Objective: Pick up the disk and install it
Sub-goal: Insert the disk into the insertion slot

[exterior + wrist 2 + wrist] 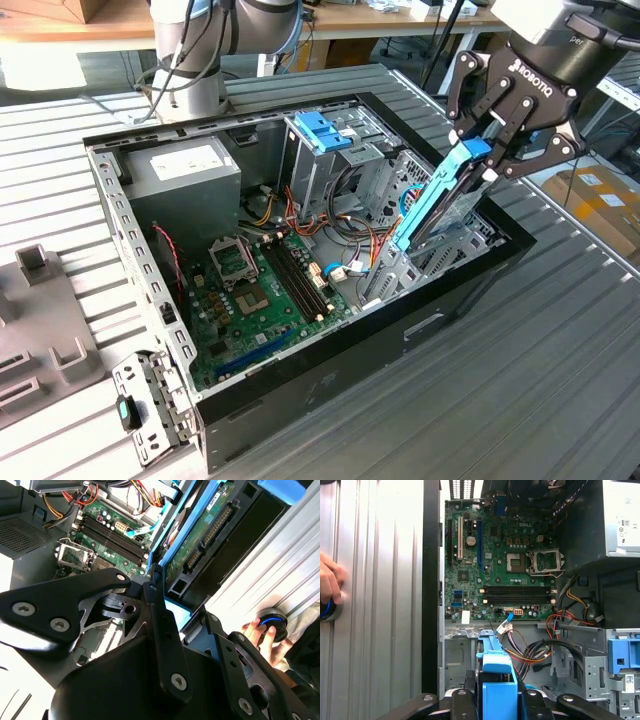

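The table (560, 330) of ribbed metal carries the case (330, 370), which lies on its side with its panel off, so everything inside can be reached from above. The arm (560, 40) comes in over the corner of the case at the exterior view's right, wrist pitched down toward the opening.

Inside, the power supply (185, 170) fills the far corner and the motherboard (260, 300) covers the floor. Both are well apart from where the work is. The cage (325, 130) with its blue handle stands between them and the arm, and loose cables (375, 240) trail across the middle.

The disk (440, 200) is off the table and up in the air, held on a steep slant. Its lower end reaches down into the bay (470, 240) at the case's near corner, and its upper end points back at the wrist. That slant looks chosen to match the bay's slope, so the blue rails can slide in. How deep it sits I cannot tell. The second wrist view shows its green circuit side (200, 535).

The gripper (487, 160) pinches the disk's upper end, one finger on each side of the blue rail. The first wrist view looks straight down along that rail (495, 680).

A person's hand (260, 637) rests on a blue-ringed knob (272, 622) on the table beside the case.
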Controlling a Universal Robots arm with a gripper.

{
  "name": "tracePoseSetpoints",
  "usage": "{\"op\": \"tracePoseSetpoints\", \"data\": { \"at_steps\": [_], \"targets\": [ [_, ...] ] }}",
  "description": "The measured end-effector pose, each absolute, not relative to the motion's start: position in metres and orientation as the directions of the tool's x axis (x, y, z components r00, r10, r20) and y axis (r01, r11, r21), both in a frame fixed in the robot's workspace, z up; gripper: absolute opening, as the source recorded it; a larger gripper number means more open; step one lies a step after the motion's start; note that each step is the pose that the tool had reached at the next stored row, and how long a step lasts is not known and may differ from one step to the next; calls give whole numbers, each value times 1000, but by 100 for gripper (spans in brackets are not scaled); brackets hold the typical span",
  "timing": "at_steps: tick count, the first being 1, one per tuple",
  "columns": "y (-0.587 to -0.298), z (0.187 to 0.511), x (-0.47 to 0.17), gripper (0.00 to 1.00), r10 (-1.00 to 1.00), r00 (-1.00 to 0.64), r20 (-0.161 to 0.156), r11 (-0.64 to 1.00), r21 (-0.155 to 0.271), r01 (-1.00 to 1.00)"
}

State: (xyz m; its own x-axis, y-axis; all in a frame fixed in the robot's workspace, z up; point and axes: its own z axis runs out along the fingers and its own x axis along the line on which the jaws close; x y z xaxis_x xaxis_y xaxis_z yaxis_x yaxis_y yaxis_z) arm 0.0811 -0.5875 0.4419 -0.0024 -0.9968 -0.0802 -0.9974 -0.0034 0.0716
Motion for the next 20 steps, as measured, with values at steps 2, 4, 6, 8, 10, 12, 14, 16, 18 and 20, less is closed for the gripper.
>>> {"op": "tracePoseSetpoints", "data": {
  "at_steps": [2, 4, 6, 8, 10, 12, 14, 16, 18, 20],
  "targets": [
    [-588, 441, 81, 37, -997, -2, -80, -3, 72, -997],
    [-588, 440, 81, 37, -997, -2, -80, -3, 72, -997],
    [-588, 440, 81, 37, -997, -2, -80, -3, 72, -997],
    [-588, 439, 81, 37, -997, -2, -80, -3, 72, -997],
    [-588, 439, 81, 37, -997, -2, -80, -3, 72, -997],
    [-588, 438, 81, 37, -997, -2, -80, -3, 72, -997],
    [-588, 437, 81, 37, -997, -2, -80, -3, 72, -997],
    [-588, 437, 81, 37, -997, -2, -80, -3, 72, -997],
    [-588, 436, 81, 37, -997, -2, -80, -3, 72, -997],
    [-588, 436, 81, 37, -997, -2, -80, -3, 72, -997]
  ]
}}
